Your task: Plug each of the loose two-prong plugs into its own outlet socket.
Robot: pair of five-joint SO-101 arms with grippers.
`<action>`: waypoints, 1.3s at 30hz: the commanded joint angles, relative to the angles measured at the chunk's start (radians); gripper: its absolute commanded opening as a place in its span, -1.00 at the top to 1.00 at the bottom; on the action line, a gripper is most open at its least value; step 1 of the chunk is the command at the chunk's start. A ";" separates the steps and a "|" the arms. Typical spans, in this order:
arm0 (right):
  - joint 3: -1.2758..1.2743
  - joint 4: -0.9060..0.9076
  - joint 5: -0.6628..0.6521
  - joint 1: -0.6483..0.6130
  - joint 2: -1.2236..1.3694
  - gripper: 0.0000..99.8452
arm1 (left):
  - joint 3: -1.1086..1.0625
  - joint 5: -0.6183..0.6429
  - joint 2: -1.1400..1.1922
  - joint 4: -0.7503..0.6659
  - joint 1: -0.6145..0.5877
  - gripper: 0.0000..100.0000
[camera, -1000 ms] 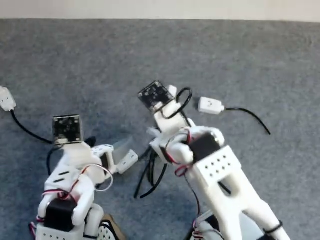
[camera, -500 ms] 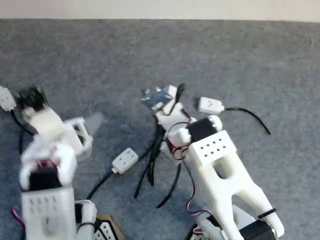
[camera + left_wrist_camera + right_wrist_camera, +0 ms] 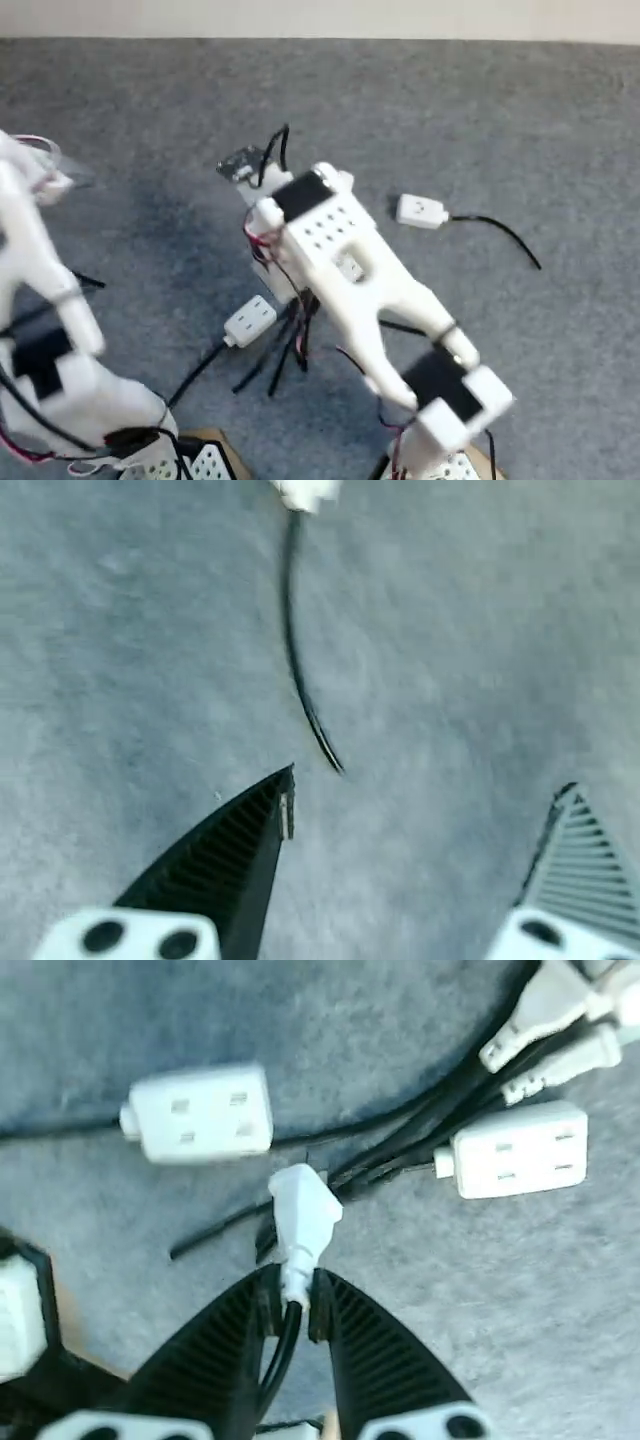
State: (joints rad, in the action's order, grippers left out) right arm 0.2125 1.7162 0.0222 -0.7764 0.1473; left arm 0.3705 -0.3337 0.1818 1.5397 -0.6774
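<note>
My right gripper (image 3: 295, 1295) is shut on the neck of a white two-prong plug (image 3: 303, 1215), whose prongs point away from it, above the carpet. Two white outlet sockets lie beyond the plug, one (image 3: 200, 1112) to one side and another (image 3: 515, 1150) to the other. In the high view a socket (image 3: 250, 320) lies beside the right arm (image 3: 340, 260), and a further socket (image 3: 420, 210) lies to the arm's right. My left gripper (image 3: 425, 790) is open over bare carpet, short of a black cable (image 3: 300, 650) that ends in a white piece (image 3: 305, 492).
More white plugs (image 3: 555, 1005) and a tangle of black cables (image 3: 285, 350) lie under the right arm. The left arm (image 3: 35, 250) stands raised at the far left. Grey carpet (image 3: 480, 110) covers the table, with open room at the back and right.
The left arm has swung from beside the middle socket out to the far left and risen. The right arm has turned leftward over the cable tangle.
</note>
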 commanded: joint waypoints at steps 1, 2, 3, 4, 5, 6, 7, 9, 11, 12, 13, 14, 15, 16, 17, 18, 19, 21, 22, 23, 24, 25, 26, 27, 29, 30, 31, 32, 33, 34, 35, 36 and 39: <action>0.133 0.044 0.058 -0.021 0.071 0.99 | 0.280 0.008 0.188 0.012 -0.102 0.23; 0.133 0.044 0.061 -0.025 0.093 0.99 | 0.340 0.008 0.243 0.012 -0.130 0.23; 0.134 0.044 0.068 -0.028 0.110 0.99 | 0.400 0.006 0.297 0.014 -0.156 0.23; 0.142 0.044 0.069 -0.039 0.120 0.99 | 0.450 0.002 0.348 0.014 -0.177 0.23; 0.143 0.044 0.064 -0.054 0.125 0.99 | 0.499 -0.020 0.397 0.015 -0.196 0.23; 0.147 0.042 0.063 -0.068 0.125 0.99 | 0.541 -0.046 0.443 0.015 -0.211 0.23; 0.165 0.042 0.064 -0.090 0.125 0.99 | 0.578 -0.061 0.487 0.015 -0.223 0.23; 0.180 0.045 0.068 -0.124 0.125 0.99 | 0.638 -0.068 0.562 0.017 -0.240 0.23; 0.183 0.047 0.068 -0.148 0.125 0.99 | 0.688 -0.069 0.624 0.017 -0.254 0.23; 0.185 0.047 0.068 -0.154 0.125 0.99 | 0.713 -0.069 0.651 0.017 -0.260 0.23; 0.189 0.047 0.068 -0.157 0.125 0.99 | 0.734 -0.069 0.674 0.017 -0.263 0.23; 0.194 0.047 0.068 -0.159 0.125 0.99 | 0.753 -0.069 0.696 0.017 -0.265 0.23; 0.197 0.047 0.068 -0.159 0.125 0.99 | 0.769 -0.069 0.713 0.017 -0.265 0.23; 0.197 0.047 0.068 -0.159 0.125 0.99 | 0.785 -0.069 0.727 0.017 -0.265 0.23; 0.191 0.045 0.068 -0.159 0.130 0.99 | 0.797 -0.069 0.739 0.017 -0.265 0.23; 0.189 0.045 0.068 -0.159 0.131 0.99 | 0.808 -0.069 0.745 0.017 -0.265 0.23; 0.188 0.044 0.068 -0.154 0.133 0.99 | 0.812 -0.069 0.746 0.017 -0.265 0.23; 0.180 0.044 0.068 -0.148 0.133 0.99 | 0.816 -0.069 0.746 0.017 -0.265 0.23; 0.177 0.044 0.068 -0.139 0.133 0.99 | 0.816 -0.069 0.746 0.017 -0.265 0.23; 0.171 0.044 0.069 -0.133 0.133 0.99 | 0.816 -0.069 0.746 0.017 -0.265 0.23; 0.168 0.042 0.069 -0.130 0.134 0.99 | 0.817 -0.069 0.746 0.017 -0.265 0.23; 0.159 0.042 0.069 -0.119 0.140 0.99 | 0.817 -0.069 0.746 0.017 -0.265 0.23; 0.157 0.042 0.077 -0.107 0.151 0.99 | 0.817 -0.069 0.746 0.018 -0.265 0.23; 0.154 0.042 0.094 -0.097 0.163 0.99 | 0.817 -0.069 0.746 0.026 -0.265 0.23; 0.154 0.042 0.109 -0.076 0.202 0.99 | 0.819 -0.069 0.746 0.037 -0.263 0.23; 0.154 0.042 0.110 -0.071 0.217 0.99 | 0.819 -0.069 0.746 0.038 -0.263 0.23; 0.154 0.042 0.112 -0.070 0.232 0.99 | 0.819 -0.069 0.746 0.037 -0.263 0.23; 0.154 0.042 0.112 -0.070 0.242 0.99 | 0.819 -0.069 0.746 0.037 -0.263 0.23; 0.154 0.042 0.112 -0.071 0.245 0.99 | 0.819 -0.069 0.746 0.035 -0.263 0.23; 0.154 0.042 0.112 -0.071 0.245 0.99 | 0.819 -0.069 0.746 0.035 -0.263 0.23; 0.154 0.042 0.112 -0.071 0.243 0.99 | 0.819 -0.069 0.746 0.035 -0.263 0.23; 0.156 0.042 0.112 -0.071 0.242 0.99 | 0.819 -0.069 0.748 0.034 -0.263 0.23; 0.173 0.045 0.112 -0.071 0.240 0.99 | 0.819 -0.069 0.750 0.032 -0.263 0.23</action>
State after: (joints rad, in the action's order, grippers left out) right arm 0.3583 1.7331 0.1235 -0.8608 0.4143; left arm 1.1454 -0.3936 0.9429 1.5704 -0.9383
